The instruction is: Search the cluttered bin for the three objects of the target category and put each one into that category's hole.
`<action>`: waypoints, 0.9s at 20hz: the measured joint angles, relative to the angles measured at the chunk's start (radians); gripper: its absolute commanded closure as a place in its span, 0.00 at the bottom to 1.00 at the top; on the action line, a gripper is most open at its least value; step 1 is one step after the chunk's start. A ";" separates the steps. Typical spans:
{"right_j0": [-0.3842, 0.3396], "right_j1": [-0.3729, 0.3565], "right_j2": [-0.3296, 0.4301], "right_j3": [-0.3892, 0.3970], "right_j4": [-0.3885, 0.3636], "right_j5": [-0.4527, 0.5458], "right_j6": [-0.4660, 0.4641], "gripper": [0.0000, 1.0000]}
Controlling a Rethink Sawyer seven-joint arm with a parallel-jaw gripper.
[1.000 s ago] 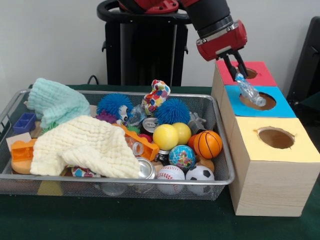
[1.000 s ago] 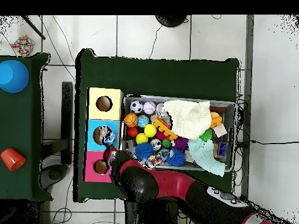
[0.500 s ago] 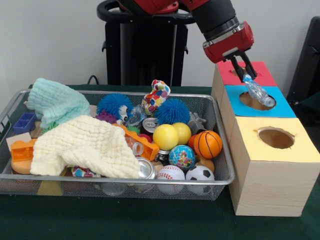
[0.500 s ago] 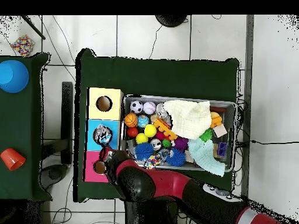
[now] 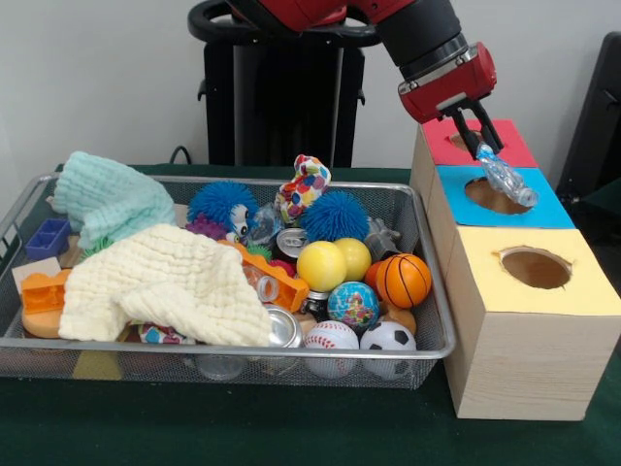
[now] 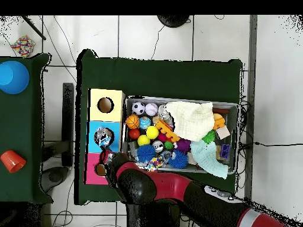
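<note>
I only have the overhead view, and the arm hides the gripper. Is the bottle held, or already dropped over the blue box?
Observer: Held. The front view shows the gripper shut on the bottle's top end.
Operator: Is it down in the hole?
Observer: No. Its whole length shows above the blue box, over the hole.
Operator: Upright?
Observer: Tilted, with its low end toward the yellow box.
</note>
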 measured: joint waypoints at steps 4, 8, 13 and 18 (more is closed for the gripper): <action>0.000 0.000 0.000 0.000 0.000 0.000 0.000 1.00; 0.000 0.000 0.000 0.000 0.000 0.000 0.000 1.00; 0.000 0.000 0.000 0.000 0.000 0.000 0.000 0.00; 0.000 0.000 0.000 0.000 0.000 0.000 0.000 0.00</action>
